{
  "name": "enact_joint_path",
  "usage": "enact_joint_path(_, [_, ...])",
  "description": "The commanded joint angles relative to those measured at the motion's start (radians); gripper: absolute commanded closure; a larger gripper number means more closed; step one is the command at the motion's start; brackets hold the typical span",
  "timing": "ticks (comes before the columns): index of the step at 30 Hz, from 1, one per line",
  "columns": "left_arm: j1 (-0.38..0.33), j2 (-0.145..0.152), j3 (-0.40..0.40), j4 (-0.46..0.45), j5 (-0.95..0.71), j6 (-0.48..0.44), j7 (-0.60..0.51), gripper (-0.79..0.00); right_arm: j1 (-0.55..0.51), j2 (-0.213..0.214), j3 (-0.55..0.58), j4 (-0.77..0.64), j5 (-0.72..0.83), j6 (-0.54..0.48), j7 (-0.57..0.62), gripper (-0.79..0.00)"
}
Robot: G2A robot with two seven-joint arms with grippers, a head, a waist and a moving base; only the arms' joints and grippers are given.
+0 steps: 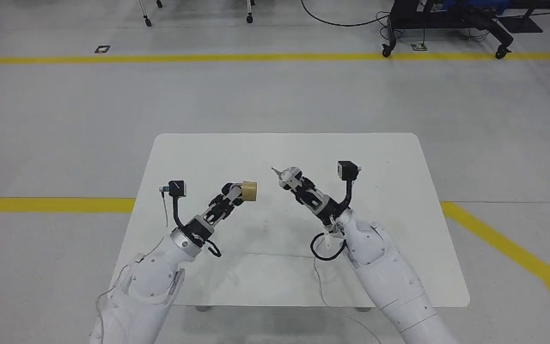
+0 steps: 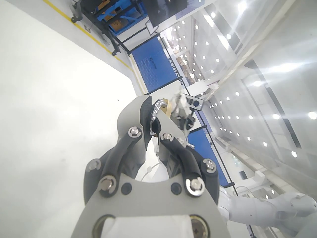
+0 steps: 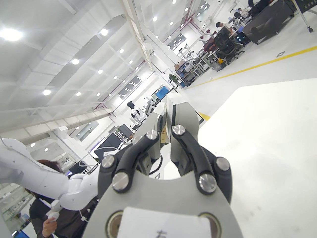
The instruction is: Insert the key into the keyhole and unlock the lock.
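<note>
A brass padlock (image 1: 248,190) with a silver shackle (image 2: 156,110) is held above the white table (image 1: 206,155), my left gripper (image 1: 234,194) shut on it. In the left wrist view the brass body (image 2: 169,108) peeks past the fingertips. My right gripper (image 1: 290,181) is shut on a small silver key (image 1: 277,173) whose tip points to the back left, past the back side of the padlock. A small gap separates key and lock. In the right wrist view the fingers (image 3: 184,115) pinch together, and the key is hidden between them.
The white table (image 3: 260,137) lies under both arms, bare around them. Yellow floor lines (image 1: 258,58) run behind and beside the table. A dark cart (image 1: 447,21) stands far back right.
</note>
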Motion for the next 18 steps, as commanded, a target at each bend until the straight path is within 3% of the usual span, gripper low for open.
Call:
enact_joint_path(1, [-0.017, -0.006, 0.030, 0.004, 0.033, -0.041, 0.025, 0.000, 0.005, -0.004, -0.008, 0.007, 0.041, 0.002, 0.008, 0.000])
enact_joint_path(9, [-0.097, -0.031, 0.121, 0.062, 0.049, -0.027, 0.080, 0.000, 0.010, -0.010, -0.019, 0.006, 0.183, -0.037, 0.093, 0.000])
enact_joint_path(18, [-0.129, -0.043, 0.137, 0.112, 0.041, -0.029, 0.115, 0.000, 0.005, -0.005, -0.018, -0.008, 0.262, -0.026, 0.221, 0.000])
